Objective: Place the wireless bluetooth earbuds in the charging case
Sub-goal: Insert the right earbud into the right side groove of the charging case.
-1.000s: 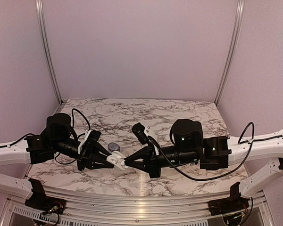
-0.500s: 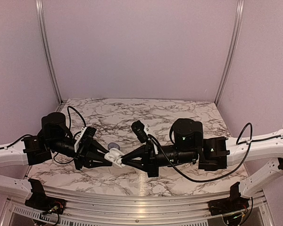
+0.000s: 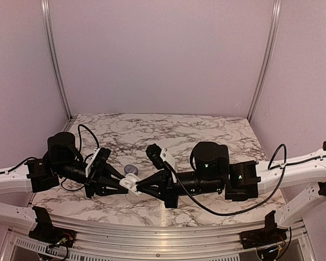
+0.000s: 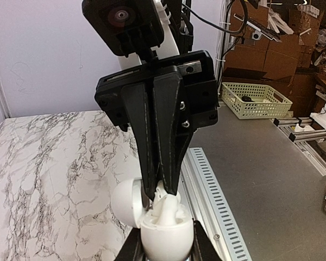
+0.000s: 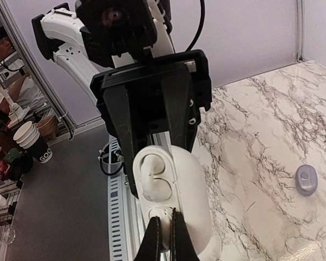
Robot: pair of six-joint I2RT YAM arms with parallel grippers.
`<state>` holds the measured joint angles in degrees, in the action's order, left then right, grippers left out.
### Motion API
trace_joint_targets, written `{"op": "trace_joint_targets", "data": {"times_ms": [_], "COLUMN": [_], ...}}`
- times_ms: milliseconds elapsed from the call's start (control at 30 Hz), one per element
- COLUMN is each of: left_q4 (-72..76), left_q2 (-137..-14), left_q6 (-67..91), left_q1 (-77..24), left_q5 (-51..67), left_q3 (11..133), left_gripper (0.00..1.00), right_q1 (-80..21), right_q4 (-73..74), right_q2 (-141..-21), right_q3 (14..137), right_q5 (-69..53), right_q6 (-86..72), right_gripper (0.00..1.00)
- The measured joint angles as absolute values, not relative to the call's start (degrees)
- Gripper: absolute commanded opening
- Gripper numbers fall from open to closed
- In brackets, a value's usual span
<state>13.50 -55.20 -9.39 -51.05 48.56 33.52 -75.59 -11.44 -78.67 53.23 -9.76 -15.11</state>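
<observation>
My left gripper (image 5: 160,168) clamps the open white charging case (image 5: 191,196) up off the marble table (image 3: 206,130), inside facing my right gripper (image 4: 160,186) so it can push straight in. 1 white earbud (image 5: 149,166) sits seated; right pinches the 2nd earbud (image 4: 166,205) at the other well. Since 0.5 s ago, right arm edged closer
</observation>
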Motion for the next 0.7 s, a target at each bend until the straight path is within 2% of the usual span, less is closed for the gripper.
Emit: {"op": "trace_joint_targets", "data": {"times_ms": [700], "left_q4": [14.76], "left_q2": [-54.13], "left_q6": [-8.29], "left_q1": [-50.98], "left_q5": [48.8], "left_q3": [33.41], "left_gripper": [0.0], "right_q1": [-76.99], "right_q4": [-14.26], "right_q2": [-78.81], "right_q3": [52.8], "right_q5": [-7.99], "right_q6": [-11.9], "right_gripper": [0.0]}}
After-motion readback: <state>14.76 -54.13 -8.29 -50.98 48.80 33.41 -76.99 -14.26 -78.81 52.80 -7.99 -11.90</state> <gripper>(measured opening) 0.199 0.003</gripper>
